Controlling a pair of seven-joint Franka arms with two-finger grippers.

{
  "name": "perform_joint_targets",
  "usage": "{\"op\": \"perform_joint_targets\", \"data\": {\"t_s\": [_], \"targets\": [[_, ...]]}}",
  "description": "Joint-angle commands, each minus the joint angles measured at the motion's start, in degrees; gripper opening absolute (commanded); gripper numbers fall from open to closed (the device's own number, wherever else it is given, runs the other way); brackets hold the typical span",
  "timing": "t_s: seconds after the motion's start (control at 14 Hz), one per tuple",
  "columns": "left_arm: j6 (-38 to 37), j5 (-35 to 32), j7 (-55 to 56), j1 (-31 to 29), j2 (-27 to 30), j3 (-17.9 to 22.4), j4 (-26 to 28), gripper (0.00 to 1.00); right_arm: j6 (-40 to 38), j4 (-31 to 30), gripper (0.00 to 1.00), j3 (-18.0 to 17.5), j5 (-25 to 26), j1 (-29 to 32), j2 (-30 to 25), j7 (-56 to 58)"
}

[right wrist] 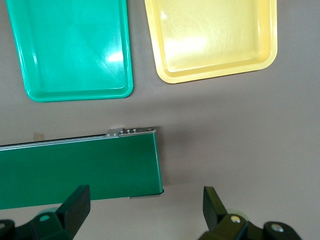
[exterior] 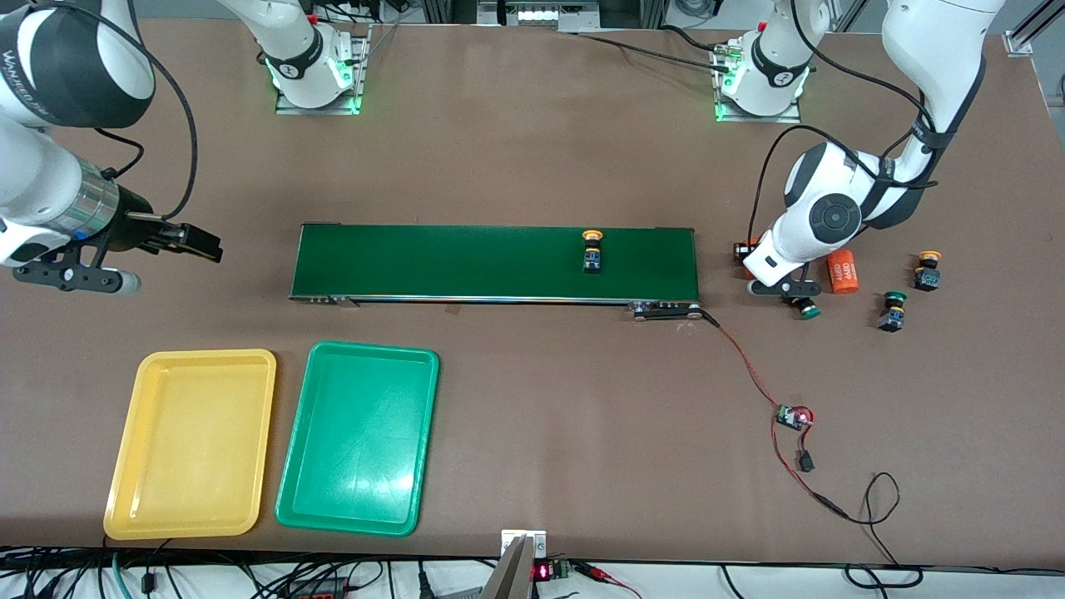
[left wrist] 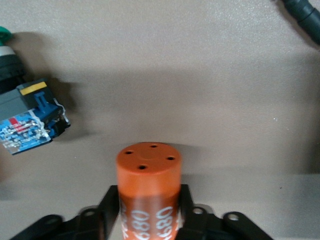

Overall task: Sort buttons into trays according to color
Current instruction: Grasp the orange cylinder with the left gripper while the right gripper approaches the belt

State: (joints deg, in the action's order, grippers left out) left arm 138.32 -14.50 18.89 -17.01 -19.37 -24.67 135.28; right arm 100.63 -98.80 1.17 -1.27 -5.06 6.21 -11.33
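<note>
One yellow-capped button (exterior: pixel 592 251) stands on the conveyor belt (exterior: pixel 466 262). Toward the left arm's end of the table are another yellow-capped button (exterior: pixel 928 270), a green-capped button (exterior: pixel 893 310), and a second green-capped button (exterior: pixel 805 309) (left wrist: pixel 30 115) partly under the left hand. My left gripper (exterior: pixel 743 249) (left wrist: pixel 149 200) is closing on an orange cylinder (left wrist: pixel 149 175) printed 4680, not on a button. My right gripper (exterior: pixel 198 243) (right wrist: pixel 145 210) hangs open and empty over the table by the belt's end. The yellow tray (exterior: pixel 195 441) (right wrist: pixel 215 35) and green tray (exterior: pixel 358 437) (right wrist: pixel 70 45) lie side by side, empty.
A second orange cylinder (exterior: pixel 843 271) lies beside the left hand. A red-and-black cable runs from the belt's end to a small circuit board (exterior: pixel 795 416). The belt (right wrist: pixel 80 170) lies between the arm bases and the trays.
</note>
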Motion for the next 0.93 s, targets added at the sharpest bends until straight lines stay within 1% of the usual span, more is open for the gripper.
{"op": "perform_joint_targets", "data": {"t_s": [0.0, 0.14, 0.21, 0.29, 0.36, 0.5, 0.57, 0.71, 0.86], "targets": [[0.6, -1.3, -0.7, -1.4, 0.7, -0.7, -0.1, 0.11, 2.8, -6.0, 1.00, -0.1, -0.7, -1.9, -4.3, -4.0], [-0.9, -1.4, -0.6, -1.6, 3.6, -1.1, -2.9, 0.10, 2.7, -6.1, 1.00, -0.1, -0.7, -3.5, -4.3, -5.1], [-2.9, -1.4, -2.7, -1.6, 4.2, -2.0, -6.0, 0.10, 2.7, -6.3, 1.00, -0.1, -0.7, -4.2, -4.2, -5.1], [-6.3, -1.3, -7.1, -1.6, 4.3, -3.4, -9.8, 0.09, 2.8, -6.8, 1.00, -0.1, -0.7, -4.8, -4.2, -5.0], [-10.8, -1.3, -10.6, -1.6, 4.3, -3.8, -14.0, 0.09, 2.8, -7.3, 1.00, -0.1, -0.7, -5.4, -4.1, -4.9], [-19.8, -1.1, -16.8, -1.4, 4.1, -7.7, -21.6, 0.06, 3.3, -8.3, 1.00, -0.1, -0.7, -7.2, -4.2, -5.0], [-22.6, -0.7, -18.3, -1.3, 4.0, -9.5, -22.7, 0.06, 3.7, -8.3, 1.00, -0.1, -0.7, -7.5, -4.0, -5.1], [-23.4, -0.5, -20.3, -1.2, 3.5, -14.4, -22.6, 0.06, 4.4, -8.6, 1.00, -0.1, -0.7, -7.9, -3.7, -5.2], [-23.6, -0.4, -26.9, -1.0, 1.0, -18.9, -22.6, 0.06, 5.7, -9.7, 1.00, -0.1, -0.7, -9.0, -3.7, -5.8]]}}
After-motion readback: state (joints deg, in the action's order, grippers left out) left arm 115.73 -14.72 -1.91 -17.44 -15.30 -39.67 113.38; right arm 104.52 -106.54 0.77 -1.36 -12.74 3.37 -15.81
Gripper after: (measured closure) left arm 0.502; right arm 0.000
